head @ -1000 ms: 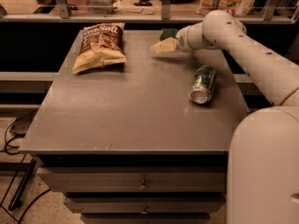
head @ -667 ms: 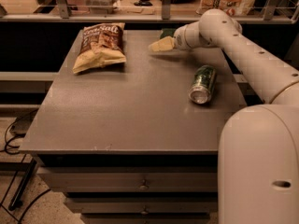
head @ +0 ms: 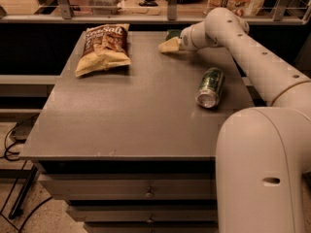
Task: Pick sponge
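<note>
The sponge (head: 170,41) lies at the far edge of the grey table (head: 136,115), right of centre. Its dark green layer faces the back and the pale yellow piece in front of it is my gripper's finger. My gripper (head: 181,42) is at the end of the white arm (head: 252,57), which reaches in from the right. The gripper has its near finger in front of the sponge. The wrist hides the spot where they would meet, so I cannot see whether it holds the sponge.
A green drink can (head: 210,86) lies on its side at the table's right, under the arm. A chip bag (head: 103,47) lies at the far left. A rail and shelf (head: 146,18) run behind the table. Drawers (head: 146,193) sit below the front edge.
The gripper end and its pale finger have shifted slightly left and toward the back. The can and the chip bag have not moved.
</note>
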`<state>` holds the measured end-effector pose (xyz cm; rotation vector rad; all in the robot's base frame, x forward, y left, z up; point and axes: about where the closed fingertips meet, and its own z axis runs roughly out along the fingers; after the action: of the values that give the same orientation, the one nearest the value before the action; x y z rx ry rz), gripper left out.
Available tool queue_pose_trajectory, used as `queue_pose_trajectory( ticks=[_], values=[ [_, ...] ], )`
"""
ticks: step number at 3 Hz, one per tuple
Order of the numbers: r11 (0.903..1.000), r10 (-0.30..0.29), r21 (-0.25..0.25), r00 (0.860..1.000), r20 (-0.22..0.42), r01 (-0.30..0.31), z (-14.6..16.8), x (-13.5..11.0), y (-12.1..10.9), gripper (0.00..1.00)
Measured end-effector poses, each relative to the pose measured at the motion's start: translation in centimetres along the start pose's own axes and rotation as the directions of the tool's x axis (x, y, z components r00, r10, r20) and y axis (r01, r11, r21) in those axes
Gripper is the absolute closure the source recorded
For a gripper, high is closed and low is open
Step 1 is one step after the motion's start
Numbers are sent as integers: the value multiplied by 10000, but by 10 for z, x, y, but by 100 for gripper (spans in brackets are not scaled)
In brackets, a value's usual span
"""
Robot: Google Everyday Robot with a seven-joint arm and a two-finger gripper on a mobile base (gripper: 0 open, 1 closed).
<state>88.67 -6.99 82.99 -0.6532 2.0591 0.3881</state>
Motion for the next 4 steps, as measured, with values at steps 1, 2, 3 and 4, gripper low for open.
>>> queue_pose_trajectory(
  ticks=[1, 2, 3, 4],
  values=[
    [10000, 0, 0, 10000, 0, 0, -1, -1, 0, 70],
    [10000, -1, 1, 10000, 1, 1, -3, -5, 0, 93],
    [10000, -3, 0, 10000, 4, 3, -3, -5, 0, 100],
    [10000, -3, 0, 10000, 4, 3, -3, -5, 0, 100]
  ],
)
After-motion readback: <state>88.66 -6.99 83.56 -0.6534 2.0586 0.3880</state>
